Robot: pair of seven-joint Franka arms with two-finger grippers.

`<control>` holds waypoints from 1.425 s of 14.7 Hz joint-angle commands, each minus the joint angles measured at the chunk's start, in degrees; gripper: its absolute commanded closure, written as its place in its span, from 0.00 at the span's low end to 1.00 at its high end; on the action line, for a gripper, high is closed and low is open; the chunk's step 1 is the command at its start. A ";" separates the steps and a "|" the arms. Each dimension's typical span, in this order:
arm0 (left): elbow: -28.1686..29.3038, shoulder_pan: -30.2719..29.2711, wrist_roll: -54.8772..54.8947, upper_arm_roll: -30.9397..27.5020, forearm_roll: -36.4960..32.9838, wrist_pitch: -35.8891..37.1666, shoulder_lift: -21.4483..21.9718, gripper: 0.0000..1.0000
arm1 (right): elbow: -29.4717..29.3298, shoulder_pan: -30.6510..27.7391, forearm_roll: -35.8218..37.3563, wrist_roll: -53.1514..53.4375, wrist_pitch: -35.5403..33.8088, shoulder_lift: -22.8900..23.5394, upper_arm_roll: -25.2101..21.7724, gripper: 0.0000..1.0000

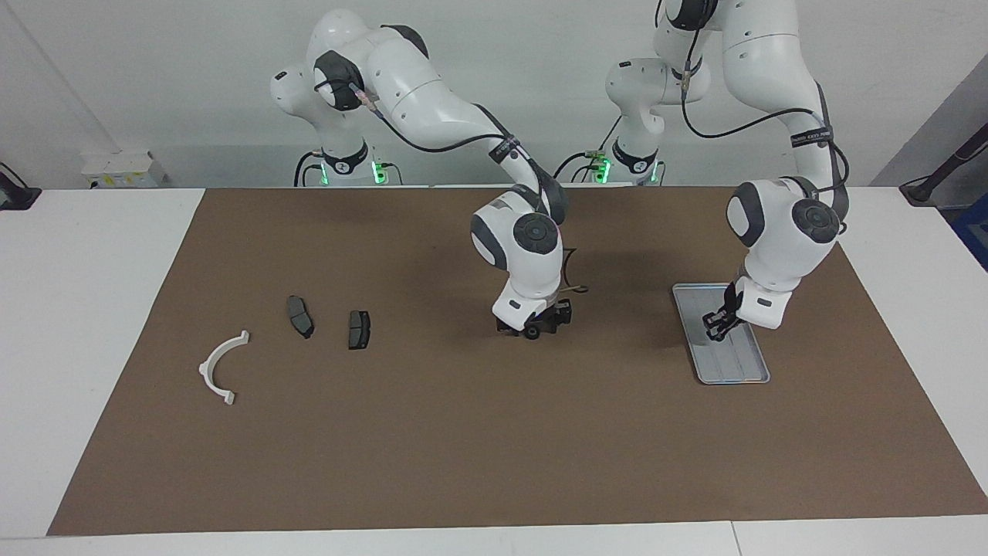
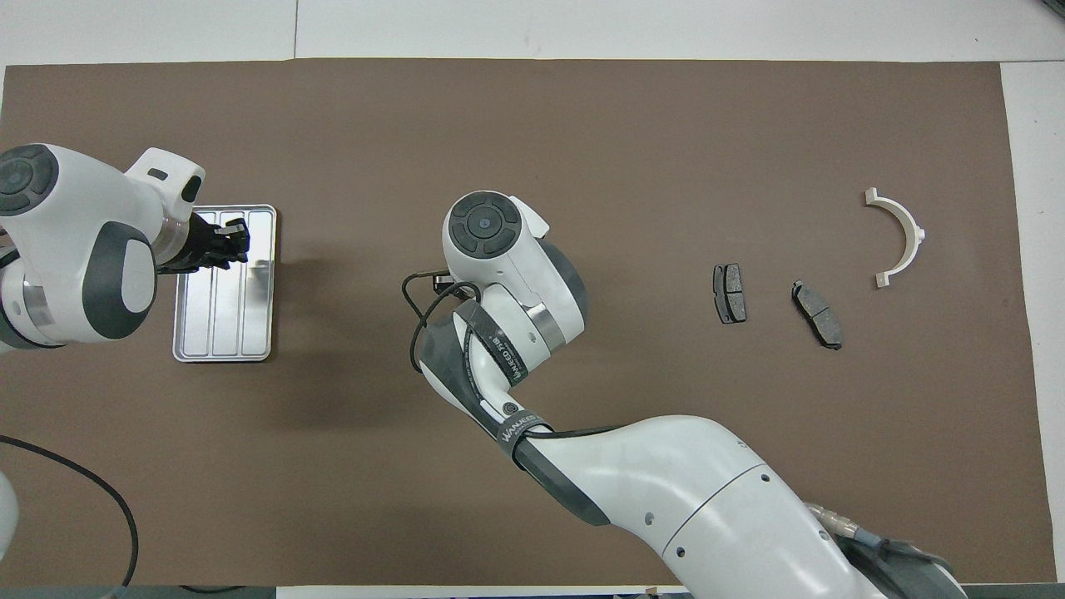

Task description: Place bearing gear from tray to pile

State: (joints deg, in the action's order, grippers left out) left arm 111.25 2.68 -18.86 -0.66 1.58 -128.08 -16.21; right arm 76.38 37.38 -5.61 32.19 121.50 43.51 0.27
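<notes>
The right gripper (image 1: 532, 332) sits low at the middle of the brown mat (image 1: 494, 432), still open but closing. The left gripper (image 1: 716, 328) hangs over the tray (image 1: 733, 371), fingers closed on something small. The pile, a white arc bracket (image 1: 220, 367) and two dark pads (image 1: 299, 316), lies on the mat toward the right arm's end. The white table (image 1: 85, 309) borders the mat below a pale wall (image 1: 154, 77).
</notes>
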 commanded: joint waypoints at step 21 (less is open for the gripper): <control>-1.91 13.56 -28.04 0.04 1.41 0.73 1.53 0.99 | 2.20 -15.03 0.25 -4.92 -7.40 -15.63 0.35 1.00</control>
State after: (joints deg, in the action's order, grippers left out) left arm 110.32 12.31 -40.67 0.05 2.05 -128.01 -15.53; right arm 76.46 26.43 -5.48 30.66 116.85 32.31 -0.18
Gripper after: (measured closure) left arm 0.762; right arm 0.643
